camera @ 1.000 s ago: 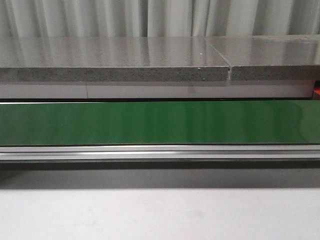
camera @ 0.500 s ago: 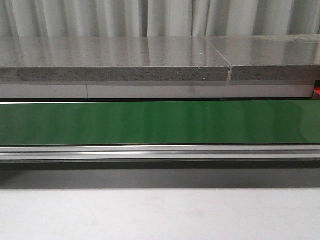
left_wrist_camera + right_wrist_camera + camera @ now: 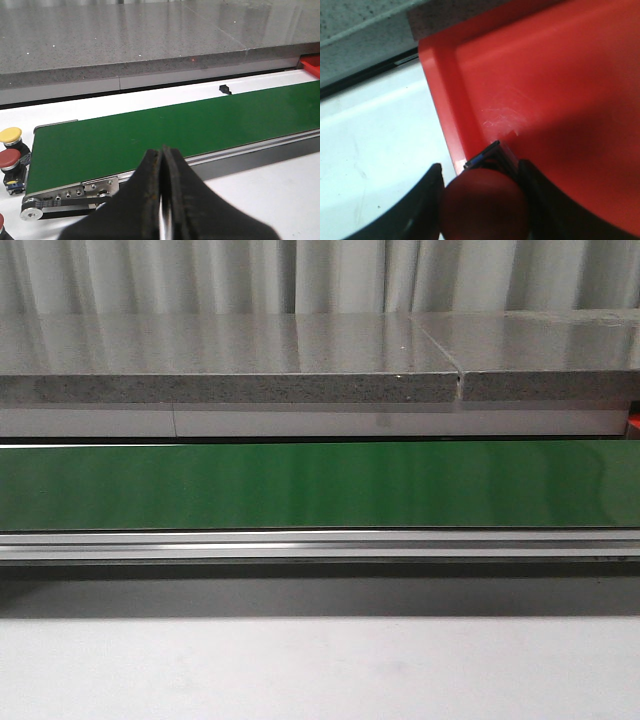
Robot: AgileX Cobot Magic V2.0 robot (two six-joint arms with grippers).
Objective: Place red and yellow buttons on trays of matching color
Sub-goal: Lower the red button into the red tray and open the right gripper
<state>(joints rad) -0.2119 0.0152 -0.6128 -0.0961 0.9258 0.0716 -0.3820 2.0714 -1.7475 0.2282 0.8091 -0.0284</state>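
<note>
Right wrist view: right gripper (image 3: 482, 200) clamped on a red button (image 3: 484, 205) above the red tray's (image 3: 560, 90) rim corner. Left gripper (image 3: 162, 200) pressed together, empty, near the green belt (image 3: 165, 130); yellow button (image 3: 11, 135) and another red button (image 3: 9, 159) stand just beside the belt's end.

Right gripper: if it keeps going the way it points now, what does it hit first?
Likely the red tray. The right gripper holds a red button just past the tray's rim, with its floor directly ahead. The remaining gap can't be judged.

Glossy plastic red tray (image 3: 560, 75); matt green belt (image 3: 165, 132); polished speckled stone counter (image 3: 230, 345).
</note>
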